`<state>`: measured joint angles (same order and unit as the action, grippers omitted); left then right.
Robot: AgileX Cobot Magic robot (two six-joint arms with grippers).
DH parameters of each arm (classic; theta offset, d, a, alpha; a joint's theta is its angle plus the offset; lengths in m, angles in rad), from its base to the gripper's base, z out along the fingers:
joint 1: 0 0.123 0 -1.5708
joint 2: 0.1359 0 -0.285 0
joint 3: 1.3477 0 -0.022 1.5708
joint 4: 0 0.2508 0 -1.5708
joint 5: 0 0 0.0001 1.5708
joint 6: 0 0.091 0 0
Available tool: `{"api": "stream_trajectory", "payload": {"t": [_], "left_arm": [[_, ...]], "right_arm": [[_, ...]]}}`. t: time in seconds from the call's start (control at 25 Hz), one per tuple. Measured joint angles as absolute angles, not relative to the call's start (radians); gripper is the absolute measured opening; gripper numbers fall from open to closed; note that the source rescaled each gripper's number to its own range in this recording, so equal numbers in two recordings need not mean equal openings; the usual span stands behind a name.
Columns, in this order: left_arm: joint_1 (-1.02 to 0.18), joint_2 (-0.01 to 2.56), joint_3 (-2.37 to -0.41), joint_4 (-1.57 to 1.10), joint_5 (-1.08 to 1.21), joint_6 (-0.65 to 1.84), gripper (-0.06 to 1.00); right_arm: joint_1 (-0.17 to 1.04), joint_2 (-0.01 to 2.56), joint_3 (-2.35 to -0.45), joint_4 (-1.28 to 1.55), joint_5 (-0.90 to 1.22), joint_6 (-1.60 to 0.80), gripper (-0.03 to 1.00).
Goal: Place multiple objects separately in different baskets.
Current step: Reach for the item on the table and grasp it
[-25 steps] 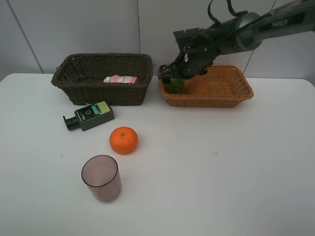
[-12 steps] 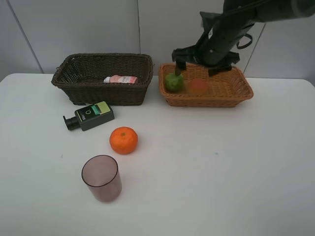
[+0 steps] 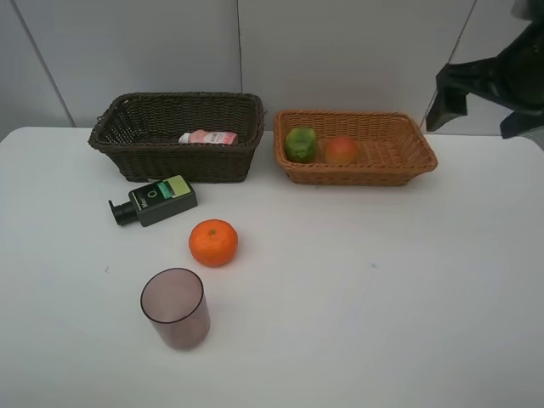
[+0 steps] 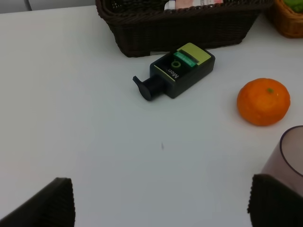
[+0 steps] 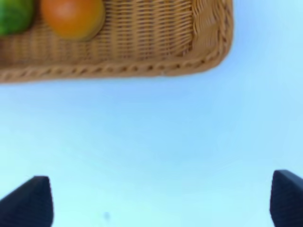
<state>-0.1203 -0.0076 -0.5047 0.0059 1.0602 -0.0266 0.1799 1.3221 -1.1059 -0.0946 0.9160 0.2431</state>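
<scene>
Since the earlier frame, my right gripper (image 3: 474, 119) had lifted off the light basket (image 3: 357, 174) and swung out to the far right edge of the high view, leaving the green fruit (image 3: 300, 144) inside it beside the red-yellow fruit (image 3: 341, 150). From that high camera, the pink bottle (image 3: 208, 137) lay in the dark basket (image 3: 187, 161). The pump bottle (image 3: 157, 201) lay on its side just in front of that basket. The orange (image 3: 213, 242) and the upright cup (image 3: 175, 308) sat on the table (image 3: 382, 280), nearer the camera.

Through the left wrist camera, my left gripper (image 4: 161, 203) stood spread wide with nothing between its tips. It hovered over bare table, with the pump bottle ahead, the orange off to one side and the cup's rim close to one finger.

Through the right wrist camera, my right tips also stood wide apart and empty, over bare table just outside the light basket's rim.

I judged the orange to be the next piece and the light basket, already holding fruit, its likely place. To do it well, I would have centred the jaws over the orange's widest part and closed gently so it could not roll. I would also have kept clear of the cup, which looked easy to tip. Then I would have lifted well above the wicker rim before letting go.
</scene>
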Motion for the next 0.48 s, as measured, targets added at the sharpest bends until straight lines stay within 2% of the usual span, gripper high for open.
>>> {"api": "stream_trajectory", "payload": {"t": [0.2,0.48], "left_arm": [[-0.12,-0.008,-0.505,0.006,1.06,-0.027,0.95],[-0.12,-0.008,-0.505,0.006,1.06,-0.027,0.95]], "right_arm": [[0.18,1.065,-1.106,-0.079,1.041,0.194,1.0],[0.18,0.806,-1.098,-0.092,1.061,0.193,1.0]]}}
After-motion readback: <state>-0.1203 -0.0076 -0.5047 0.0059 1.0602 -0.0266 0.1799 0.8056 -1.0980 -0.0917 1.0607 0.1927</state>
